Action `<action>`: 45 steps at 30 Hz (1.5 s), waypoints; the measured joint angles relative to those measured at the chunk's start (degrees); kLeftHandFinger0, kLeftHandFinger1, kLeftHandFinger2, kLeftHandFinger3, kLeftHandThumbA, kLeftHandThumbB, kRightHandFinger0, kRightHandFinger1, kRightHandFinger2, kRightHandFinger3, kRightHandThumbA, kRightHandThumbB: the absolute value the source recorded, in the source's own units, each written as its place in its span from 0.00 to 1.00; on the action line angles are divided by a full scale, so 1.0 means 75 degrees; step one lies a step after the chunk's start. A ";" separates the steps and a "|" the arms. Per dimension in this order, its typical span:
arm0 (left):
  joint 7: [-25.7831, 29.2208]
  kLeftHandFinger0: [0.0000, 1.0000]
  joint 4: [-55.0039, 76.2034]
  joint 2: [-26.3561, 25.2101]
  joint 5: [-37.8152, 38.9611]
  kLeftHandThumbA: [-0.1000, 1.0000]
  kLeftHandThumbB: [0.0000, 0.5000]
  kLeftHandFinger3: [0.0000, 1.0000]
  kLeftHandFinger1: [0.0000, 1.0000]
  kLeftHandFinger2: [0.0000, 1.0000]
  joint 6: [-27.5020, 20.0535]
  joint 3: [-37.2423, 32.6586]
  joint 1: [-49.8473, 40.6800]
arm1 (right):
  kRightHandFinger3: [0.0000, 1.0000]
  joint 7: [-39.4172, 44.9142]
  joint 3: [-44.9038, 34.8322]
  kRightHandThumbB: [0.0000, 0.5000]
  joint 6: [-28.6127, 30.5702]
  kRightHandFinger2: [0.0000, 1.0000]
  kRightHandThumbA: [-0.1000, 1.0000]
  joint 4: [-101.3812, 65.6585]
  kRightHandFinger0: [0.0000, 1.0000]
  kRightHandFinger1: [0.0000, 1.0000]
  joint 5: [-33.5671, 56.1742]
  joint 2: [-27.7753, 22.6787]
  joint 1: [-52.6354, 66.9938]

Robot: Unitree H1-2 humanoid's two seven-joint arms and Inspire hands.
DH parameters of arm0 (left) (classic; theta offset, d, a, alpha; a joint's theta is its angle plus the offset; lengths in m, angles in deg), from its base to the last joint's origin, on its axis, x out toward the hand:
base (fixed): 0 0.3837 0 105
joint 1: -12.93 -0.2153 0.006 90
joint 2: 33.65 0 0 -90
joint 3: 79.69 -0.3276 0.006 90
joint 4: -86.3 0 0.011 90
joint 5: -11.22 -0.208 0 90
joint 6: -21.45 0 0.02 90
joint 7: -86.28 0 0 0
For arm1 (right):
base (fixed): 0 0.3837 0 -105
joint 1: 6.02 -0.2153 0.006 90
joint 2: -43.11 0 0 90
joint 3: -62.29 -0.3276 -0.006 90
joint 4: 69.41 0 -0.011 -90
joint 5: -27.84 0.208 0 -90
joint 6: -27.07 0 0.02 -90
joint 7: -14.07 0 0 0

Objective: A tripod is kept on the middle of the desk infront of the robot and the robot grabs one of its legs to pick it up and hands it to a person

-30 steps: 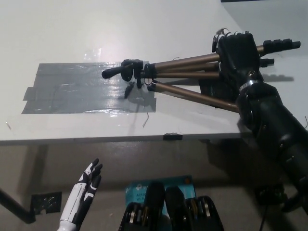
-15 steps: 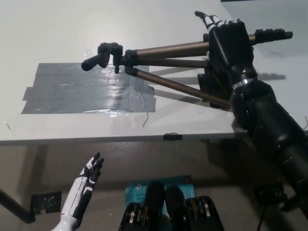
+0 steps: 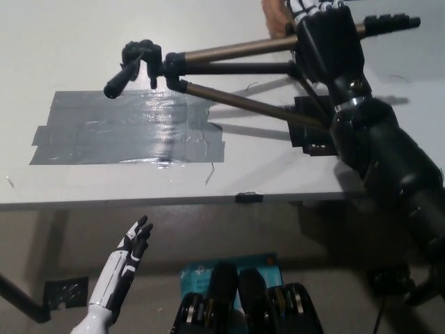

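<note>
White desk (image 3: 83, 42), glossy grey tape patch (image 3: 125, 136); grey floor (image 3: 62, 243) below.

A white desk (image 3: 83, 42) bears a grey tape patch (image 3: 125, 129).

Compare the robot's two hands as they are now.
Colour: the right hand is black, the left hand is white. State: the right hand is shut on a tripod leg, while the left hand is open and holds nothing. Place: the right hand is up over the desk, while the left hand is just short of the desk's front edge. Both point away from the robot's body.
</note>
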 measured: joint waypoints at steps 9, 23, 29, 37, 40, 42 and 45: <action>-0.0099 1.00 0.0079 -0.0048 0.0077 0.97 0.15 1.00 1.00 1.00 0.0015 0.0028 0.0080 | 0.94 -0.0586 -0.0001 0.44 0.0311 0.89 0.00 0.0449 0.00 0.35 -0.0001 0.0044 -0.0796; -0.0123 1.00 0.0228 -0.0055 0.0112 0.97 0.14 1.00 1.00 1.00 0.0073 0.0033 0.0054 | 0.76 -0.1025 0.0082 0.60 0.0375 0.83 0.29 0.0760 0.25 0.58 -0.0059 0.0164 -0.1114; -0.0120 0.99 0.0217 -0.0051 0.0108 0.97 0.11 1.00 1.00 1.00 0.0101 0.0034 0.0055 | 1.00 -0.0243 0.0012 1.00 0.0193 1.00 0.66 0.0414 1.00 1.00 0.0115 0.0153 -0.0994; -0.0119 1.00 0.0179 -0.0049 0.0101 0.99 0.18 1.00 1.00 1.00 0.0125 0.0032 0.0055 | 1.00 0.1087 0.0000 1.00 -0.0021 1.00 0.72 -0.0368 1.00 1.00 0.0581 0.0141 -0.0343; -0.0120 1.00 0.0172 -0.0048 0.0101 0.97 0.12 1.00 1.00 1.00 0.0128 0.0030 0.0057 | 1.00 0.1454 0.0000 1.00 -0.0124 1.00 0.75 -0.0615 1.00 1.00 0.0757 0.0121 -0.0161; -0.0119 1.00 0.0165 -0.0048 0.0102 0.95 0.12 1.00 1.00 1.00 0.0132 0.0031 0.0056 | 1.00 0.1882 -0.0002 1.00 -0.0223 1.00 0.81 -0.0934 1.00 1.00 0.0958 0.0063 0.0068; -0.0119 1.00 0.0157 -0.0048 0.0102 0.95 0.14 1.00 1.00 1.00 0.0135 0.0030 0.0056 | 1.00 0.2296 -0.0026 1.00 -0.0323 1.00 0.84 -0.1270 1.00 1.00 0.1236 -0.0024 0.0294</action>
